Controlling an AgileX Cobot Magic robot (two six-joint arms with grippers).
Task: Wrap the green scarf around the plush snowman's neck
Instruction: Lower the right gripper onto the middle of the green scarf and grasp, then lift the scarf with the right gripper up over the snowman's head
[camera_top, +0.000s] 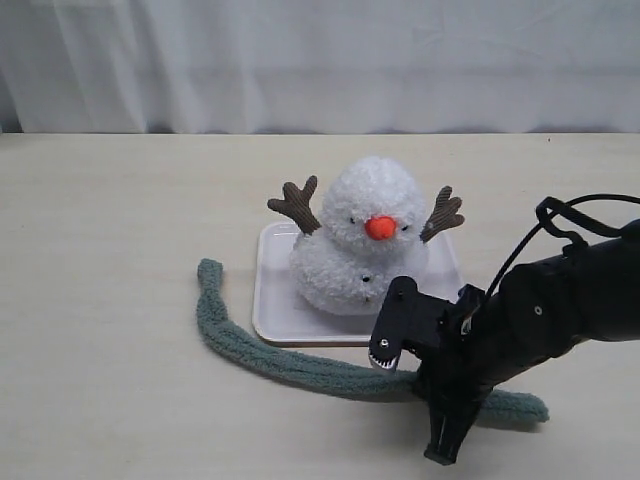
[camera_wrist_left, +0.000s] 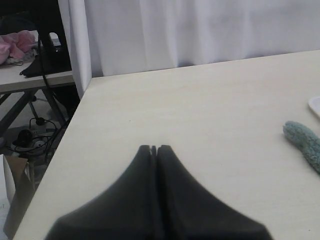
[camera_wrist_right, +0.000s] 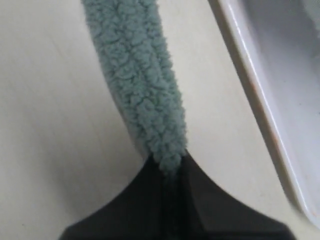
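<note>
Near the front of the worktop (camera_top: 120, 220), the green scarf (camera_top: 270, 358) is being pinched by the right hand (camera_wrist_right: 170, 167). Its jaws are being pressed together on the fuzzy strip, and in the right wrist view the fabric is being squeezed narrow where it enters the fingertips. In the exterior view the grip is being taken toward the strip's right-hand part: a short tail is being left beyond the arm, while the long remainder is lying flat off to the left.

The left hand (camera_wrist_left: 154, 149) is being held pressed together on nothing, over bare worktop. Only the scarf's far tip is being caught at the edge of its view.

The plush snowman (camera_top: 365, 235) is being carried upright on a white tray (camera_top: 275, 300), and the scarf is not touching it. The scarf's long axis is running across the front of that tray, just beside its near edge, and is curving back past the tray's left corner. The neck (camera_top: 318, 238) is therefore being left above and behind the pinched spot, on the far side of the tray's rim.

Wrapping is judged not yet begun. The coming move is judged to call for the strip being lifted and carried back over the rim, and the right arm is much the nearer for it.
</note>
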